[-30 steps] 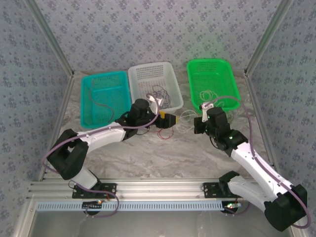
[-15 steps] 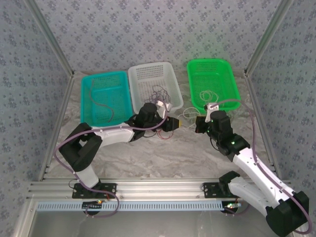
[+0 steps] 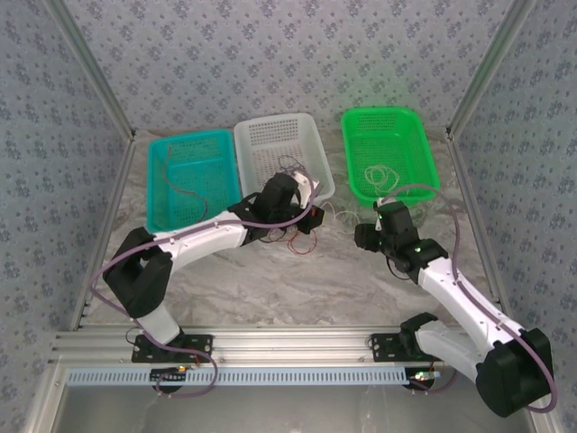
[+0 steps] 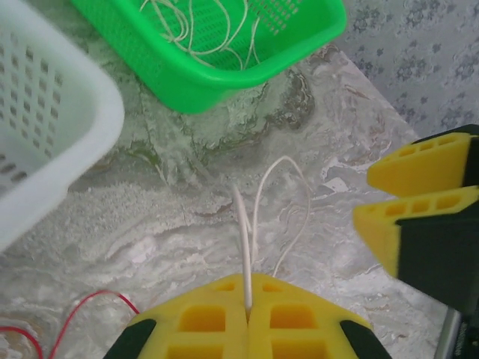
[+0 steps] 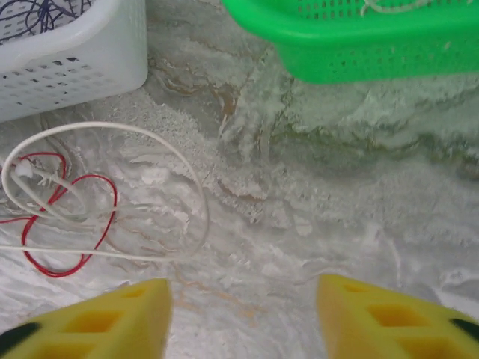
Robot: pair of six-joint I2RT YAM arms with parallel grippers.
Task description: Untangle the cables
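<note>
A thin whitish cable [image 4: 258, 202] lies in loops on the marble table between the two grippers. My left gripper [image 4: 248, 283] is shut on one strand of it, which rises from the seam of the yellow jaws. A red cable [image 4: 90, 305] curls on the table just left of that, tangled with the whitish cable's loop [image 5: 161, 142] and seen again as a red cable [image 5: 71, 224]. My right gripper [image 5: 243, 318] is open above bare table, holding nothing, close to the left gripper [image 3: 314, 216]. The right gripper [image 3: 362, 236] faces it.
Three baskets stand at the back: teal basket [image 3: 167, 153] with a red wire, white basket [image 3: 311, 149] with dark wires [image 3: 288, 167], and green basket [image 3: 422, 144] with whitish wires [image 3: 379, 173]. The white basket's corner [image 4: 67, 142] is close to my left gripper.
The left gripper has shut on the whitish cable. The right gripper, shut before, has opened and let go.
</note>
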